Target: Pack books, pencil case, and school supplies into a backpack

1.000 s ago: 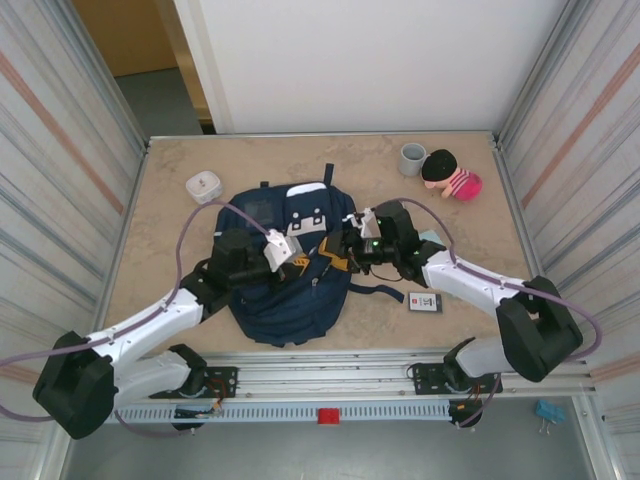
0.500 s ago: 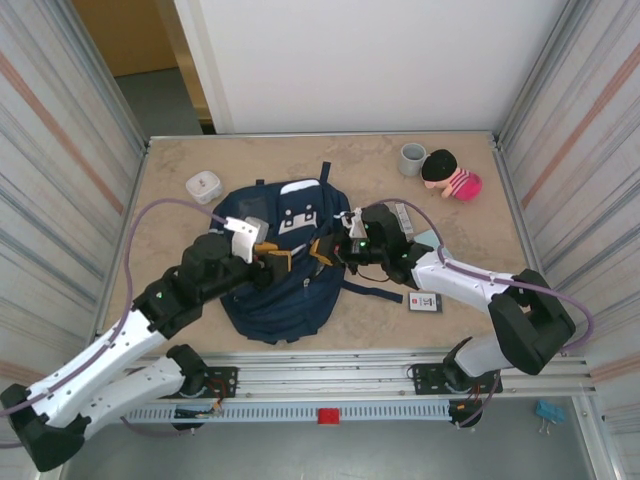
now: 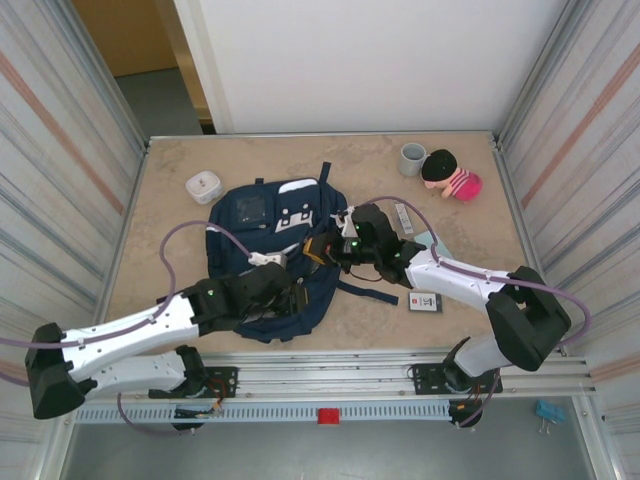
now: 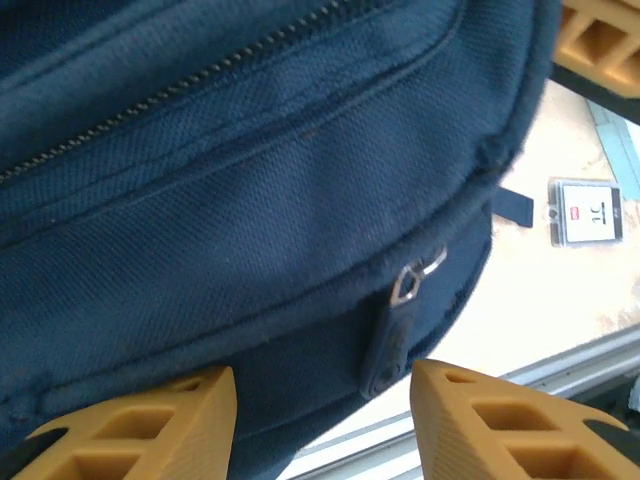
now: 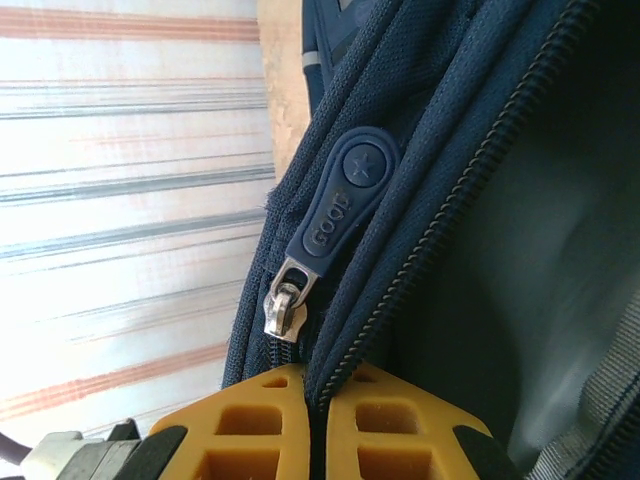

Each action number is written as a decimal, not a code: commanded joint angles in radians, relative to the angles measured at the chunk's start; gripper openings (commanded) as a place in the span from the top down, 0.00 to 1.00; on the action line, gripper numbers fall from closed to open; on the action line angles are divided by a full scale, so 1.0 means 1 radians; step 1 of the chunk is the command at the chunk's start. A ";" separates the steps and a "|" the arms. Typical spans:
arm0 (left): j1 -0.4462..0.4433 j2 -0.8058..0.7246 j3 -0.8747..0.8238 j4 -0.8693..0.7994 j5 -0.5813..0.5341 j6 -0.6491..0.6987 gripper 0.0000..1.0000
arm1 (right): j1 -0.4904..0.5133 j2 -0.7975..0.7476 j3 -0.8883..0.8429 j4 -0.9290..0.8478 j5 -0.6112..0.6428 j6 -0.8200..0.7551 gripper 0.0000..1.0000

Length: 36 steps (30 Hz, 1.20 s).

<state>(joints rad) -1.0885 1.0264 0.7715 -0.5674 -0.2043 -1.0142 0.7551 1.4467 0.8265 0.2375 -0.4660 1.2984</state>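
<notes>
Navy backpack (image 5: 420,60), zipper pull (image 5: 340,200) reading "GOOD"

the left end effector (image 4: 322,374) came off the middle of the backpack (image 3: 262,215), swung down to its near edge, and its jaws went from closed to parted. the right end effector (image 5: 315,378) slid left and pinched onto the zipper edge (image 5: 400,250). the backpack twisted toward the far left. the narrow grey-white bar (image 3: 402,215) emerged from behind the right arm.
</notes>
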 commanded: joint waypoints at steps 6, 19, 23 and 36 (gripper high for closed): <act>-0.006 0.042 0.053 0.085 -0.097 -0.042 0.58 | 0.029 0.004 0.068 0.047 0.014 -0.025 0.98; 0.013 0.056 0.071 0.028 -0.158 -0.034 0.92 | 0.018 -0.030 0.066 -0.016 0.011 -0.054 0.99; 0.014 0.002 0.038 -0.048 -0.189 -0.041 1.00 | -0.035 -0.049 0.043 -0.022 -0.028 -0.063 0.99; 0.042 -0.138 -0.144 0.303 -0.061 0.098 1.00 | -0.083 -0.051 -0.044 0.089 -0.068 0.050 0.53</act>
<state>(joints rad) -1.0546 0.8780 0.6250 -0.4137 -0.2840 -0.9874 0.6273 1.4185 0.8162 0.1997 -0.5533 1.2739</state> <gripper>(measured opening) 0.050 0.438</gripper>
